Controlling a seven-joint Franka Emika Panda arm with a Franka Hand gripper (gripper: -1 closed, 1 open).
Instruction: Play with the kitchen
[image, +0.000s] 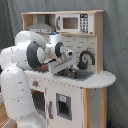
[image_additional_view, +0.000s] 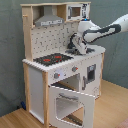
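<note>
Kitchen (image_additional_view: 60, 75): placed against a grey curtain on a wooden floor, seen in both exterior views; hood and microwave panel are mounted up top, the hob (image_additional_view: 52, 59) is set at the second exterior view's left of the counter.
Oven door (image_additional_view: 70, 102): swung out sideways and open, below the hob.
Gripper (image: 64, 66): held low over the sink (image: 75, 74), just beside the black tap (image: 85, 59).
Fingers: hidden behind the hand; whether they are wide, narrow or holding anything cannot be told.
Step in hand: judged to be work at the sink or tap.
How it is done well: the tap should be approached slowly from the sink side, with the wrist kept clear of the pegboard back (image_additional_view: 50, 37).
Risk: the light toy could be shifted if pressed sideways.
</note>
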